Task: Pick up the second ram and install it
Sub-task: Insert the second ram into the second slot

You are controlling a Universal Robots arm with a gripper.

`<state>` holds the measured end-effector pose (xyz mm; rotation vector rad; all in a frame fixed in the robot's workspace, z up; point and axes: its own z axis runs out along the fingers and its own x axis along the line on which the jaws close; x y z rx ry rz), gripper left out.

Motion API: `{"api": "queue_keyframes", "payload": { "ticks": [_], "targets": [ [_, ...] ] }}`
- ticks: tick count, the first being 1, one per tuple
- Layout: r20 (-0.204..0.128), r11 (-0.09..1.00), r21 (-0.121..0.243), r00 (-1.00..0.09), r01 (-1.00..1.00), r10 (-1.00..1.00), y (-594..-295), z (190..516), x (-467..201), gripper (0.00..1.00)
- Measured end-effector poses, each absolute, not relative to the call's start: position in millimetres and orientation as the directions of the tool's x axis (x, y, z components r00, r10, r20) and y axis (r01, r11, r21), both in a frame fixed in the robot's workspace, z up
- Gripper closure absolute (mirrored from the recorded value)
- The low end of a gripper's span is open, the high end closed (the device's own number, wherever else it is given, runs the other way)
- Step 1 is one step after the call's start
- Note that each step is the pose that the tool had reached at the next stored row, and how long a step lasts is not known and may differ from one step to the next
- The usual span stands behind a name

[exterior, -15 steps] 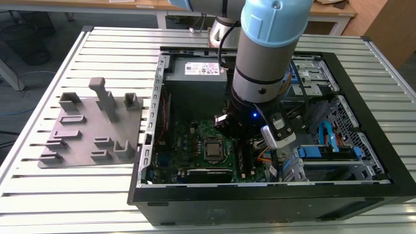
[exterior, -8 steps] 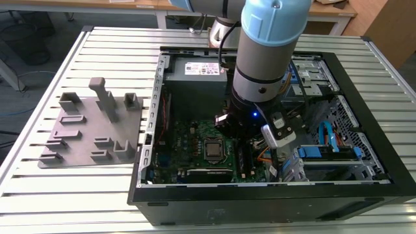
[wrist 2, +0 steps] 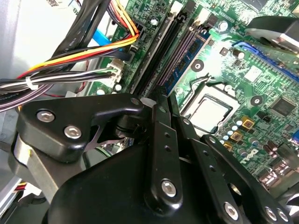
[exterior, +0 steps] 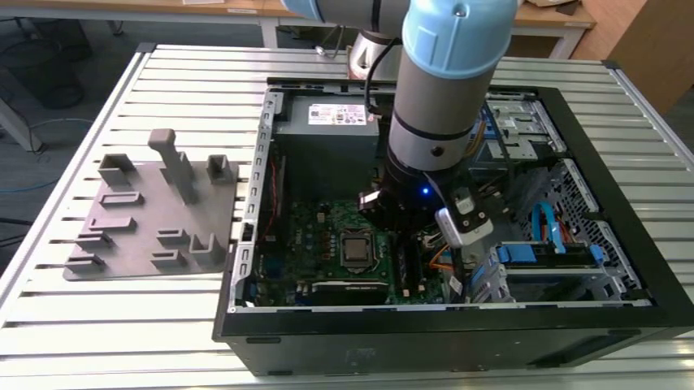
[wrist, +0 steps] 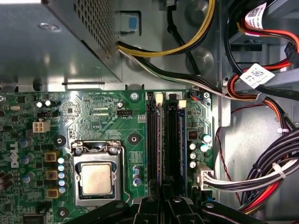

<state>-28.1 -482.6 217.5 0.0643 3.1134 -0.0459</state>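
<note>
A robot arm's tool (wrist: pixel 166 198) reaches into an open computer case (exterior: pixel 607 321), low over the green circuit board's (wrist: pixel 103 114) memory slots (wrist: pixel 152 140); its grip cannot be told.

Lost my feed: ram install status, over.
Gripper low over the motherboard's memory slots. A memory stick sits in the slot beside it; first or second, cannot tell. Cable bundle nearby, apart.

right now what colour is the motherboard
Green, clearest in the first wrist view: motherboard.
</note>
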Motion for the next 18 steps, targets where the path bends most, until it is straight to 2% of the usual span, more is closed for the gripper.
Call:
{"api": "queue_keyframes", "payload": {
  "ticks": [18],
  "targets": [
    [-0.028, 0.999, -0.030, -0.999, 0.032, 0.031, -482.0, 215.6, -28.1, 0.86]
  ]
}}
